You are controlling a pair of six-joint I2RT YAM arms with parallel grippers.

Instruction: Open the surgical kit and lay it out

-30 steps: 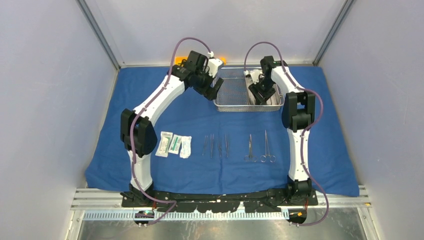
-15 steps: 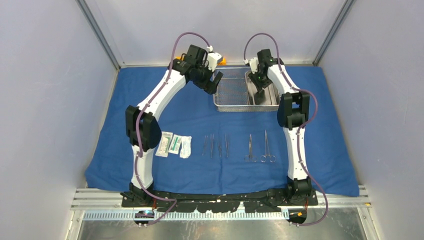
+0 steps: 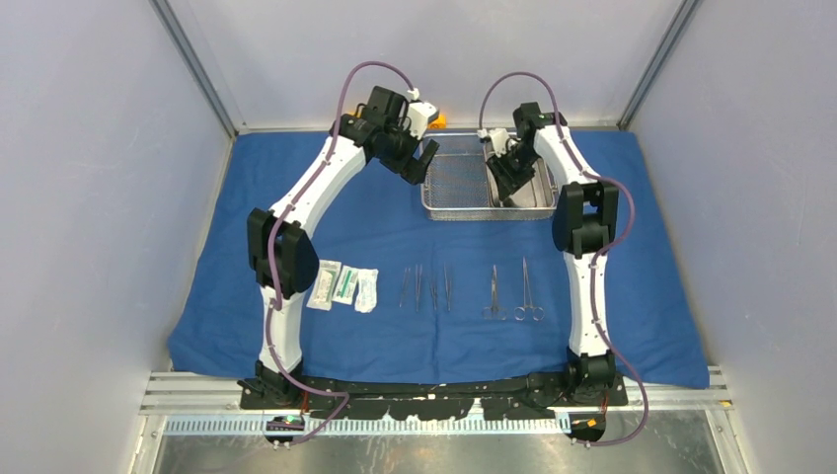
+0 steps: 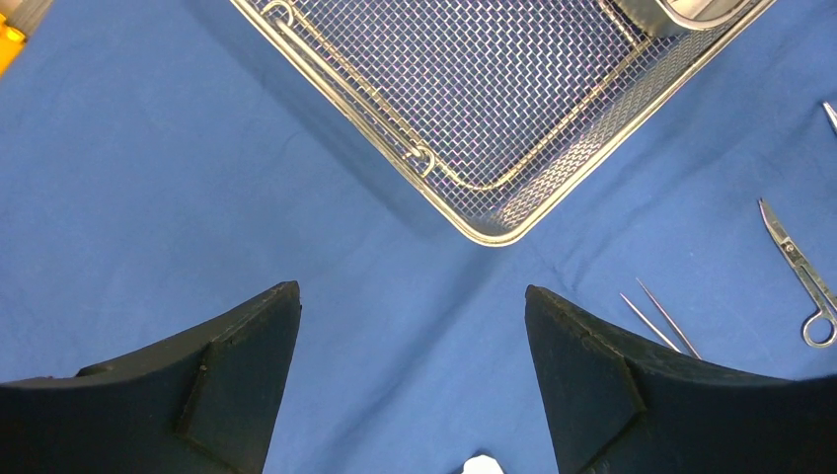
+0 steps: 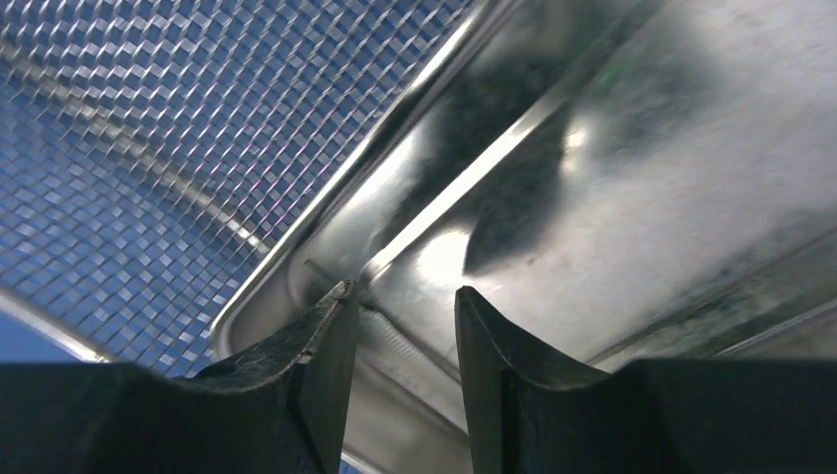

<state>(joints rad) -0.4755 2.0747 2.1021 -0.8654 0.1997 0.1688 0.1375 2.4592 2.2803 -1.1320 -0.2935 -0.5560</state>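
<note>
The blue cloth wrap (image 3: 642,257) lies spread over the table. At the back stands the steel mesh basket (image 3: 434,207) (image 4: 494,99), with the solid steel tray (image 3: 533,193) (image 5: 642,197) in its right half. My right gripper (image 3: 506,170) (image 5: 403,291) reaches down into the tray by its left wall. Its jaws stand a narrow gap apart, tips against the metal; a grip does not show. My left gripper (image 3: 426,163) (image 4: 413,291) hangs wide open over bare cloth left of the basket. Three packets (image 3: 342,285), forceps (image 3: 424,286) (image 4: 661,321) and scissors (image 3: 511,293) (image 4: 799,276) lie in a row nearer me.
A small orange block (image 3: 437,120) (image 4: 8,44) sits at the back edge behind the left gripper. Grey walls close in the table on three sides. The cloth hangs slightly over the near edge by the arm bases.
The right gripper went from the tray's middle to its far end, then came back a little toward the left wall, jaws narrowing. The left arm drew back slightly early on, then held still.
</note>
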